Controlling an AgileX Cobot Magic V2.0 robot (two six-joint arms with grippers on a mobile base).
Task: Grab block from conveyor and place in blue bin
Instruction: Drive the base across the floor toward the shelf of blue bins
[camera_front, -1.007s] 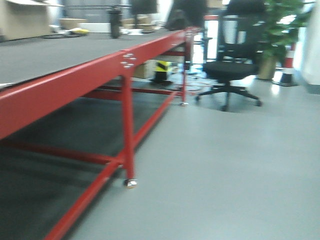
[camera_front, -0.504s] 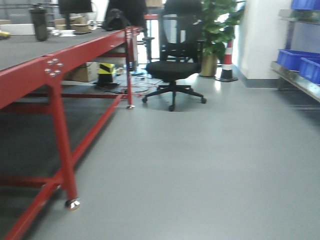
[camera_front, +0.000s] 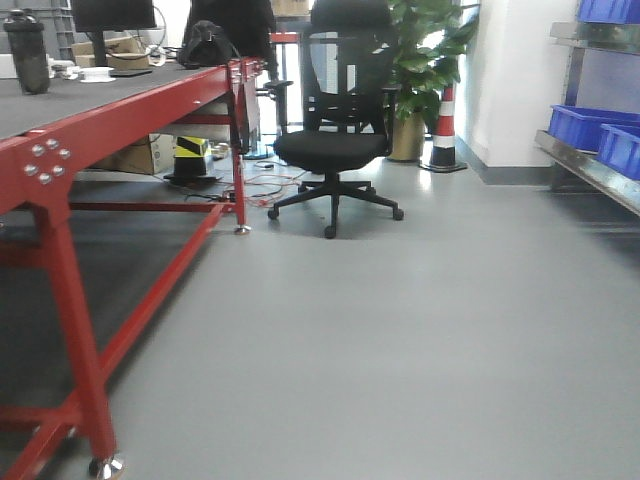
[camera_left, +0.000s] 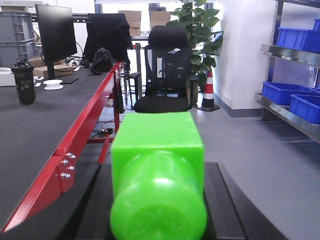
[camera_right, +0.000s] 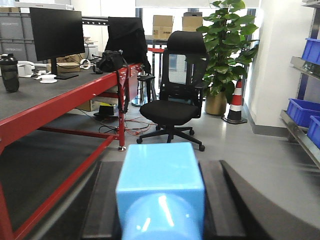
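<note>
My left gripper (camera_left: 159, 167) is shut on a bright green block (camera_left: 155, 135), its black fingers (camera_left: 222, 200) on both sides of it. My right gripper (camera_right: 160, 162) is shut on a light blue block (camera_right: 159, 172) in the same way. Blue bins (camera_front: 585, 125) sit on a metal shelf at the right, far from both grippers. They also show in the left wrist view (camera_left: 280, 92) and the right wrist view (camera_right: 302, 111). Neither gripper shows in the front view. A belt with a dark edge rail is not in view.
A red-framed bench with a dark grey top (camera_front: 120, 110) runs along the left, its leg (camera_front: 75, 330) close by. A bottle (camera_front: 28, 55) and a monitor (camera_front: 110, 15) stand on it. A black office chair (camera_front: 335, 150), a plant (camera_front: 425, 60) and a cone (camera_front: 443, 125) stand ahead.
The front view has swung to the right. The red bench has slid to the left of the frame and the shelf with blue bins has come into view.
</note>
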